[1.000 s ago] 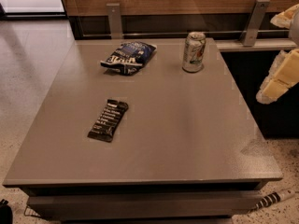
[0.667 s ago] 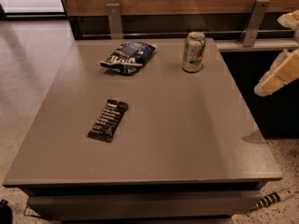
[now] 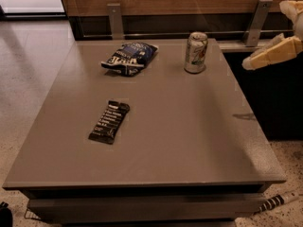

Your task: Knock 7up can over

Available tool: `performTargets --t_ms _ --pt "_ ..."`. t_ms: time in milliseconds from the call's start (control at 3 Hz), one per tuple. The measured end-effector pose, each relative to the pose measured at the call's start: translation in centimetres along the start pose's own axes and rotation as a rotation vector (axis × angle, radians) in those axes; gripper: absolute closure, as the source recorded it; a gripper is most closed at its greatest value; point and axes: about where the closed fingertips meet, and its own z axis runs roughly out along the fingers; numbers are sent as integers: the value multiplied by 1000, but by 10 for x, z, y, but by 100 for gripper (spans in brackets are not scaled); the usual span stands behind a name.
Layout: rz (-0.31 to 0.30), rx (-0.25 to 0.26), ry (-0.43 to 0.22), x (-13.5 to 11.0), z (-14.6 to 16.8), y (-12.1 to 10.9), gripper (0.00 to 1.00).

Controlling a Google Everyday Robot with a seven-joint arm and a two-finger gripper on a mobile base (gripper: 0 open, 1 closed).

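Gripper [image 3: 250, 63] right of upright silver-white 7up can [image 3: 196, 52].

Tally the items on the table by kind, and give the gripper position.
Drink cans: 1 (7up can, upright)
Crisp bags: 1 (blue crisp bag)
Snack bars: 1 (black snack bar)
Total: 3
Gripper: in the air past the right edge of the table, right of the can and clear of it.
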Motion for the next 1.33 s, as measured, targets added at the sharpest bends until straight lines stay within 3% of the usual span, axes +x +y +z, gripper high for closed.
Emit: performTargets --t_ms 333,667,1000,1333 --pt "87 -33 -215 -16 29 -11 0" --pt "142 -53 -255 -16 32 -14 0" --pt "145 -54 -255 -15 35 -16 0" --pt "170 -61 -259 -9 62 -28 0"
